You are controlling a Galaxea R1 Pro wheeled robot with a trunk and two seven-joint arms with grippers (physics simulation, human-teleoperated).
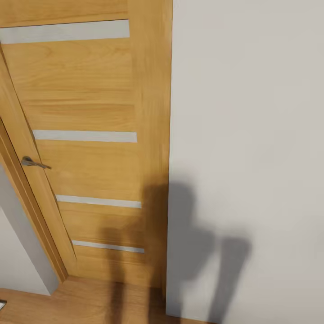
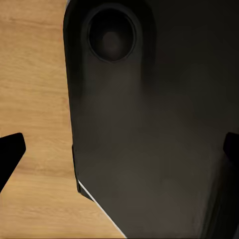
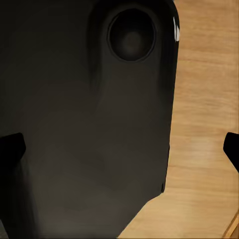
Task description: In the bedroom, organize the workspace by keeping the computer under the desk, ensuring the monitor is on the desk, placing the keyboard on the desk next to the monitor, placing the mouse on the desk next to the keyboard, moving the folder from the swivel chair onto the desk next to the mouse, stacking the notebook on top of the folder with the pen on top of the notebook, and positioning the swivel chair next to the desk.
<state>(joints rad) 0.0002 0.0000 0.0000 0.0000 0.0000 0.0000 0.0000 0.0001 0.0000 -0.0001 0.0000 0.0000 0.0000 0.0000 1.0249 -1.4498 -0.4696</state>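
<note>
I face an oak door (image 1: 85,112) with pale horizontal strips and a metal handle (image 1: 33,163), standing closed beside a pale grey wall (image 1: 247,112). In the left wrist view my left gripper (image 2: 119,149) is open, its two black fingertips (image 2: 10,152) far apart at the picture's edges and nothing between them. In the right wrist view my right gripper (image 3: 119,149) is open the same way, with one of its fingertips (image 3: 10,149) at the edge. Both look down on my own black base (image 2: 149,124).
Light wood floor (image 1: 90,301) runs along the foot of the door and wall. My shadow (image 1: 189,234) falls on the lower door and wall close ahead. Floor (image 3: 204,124) shows beside the black base (image 3: 84,124).
</note>
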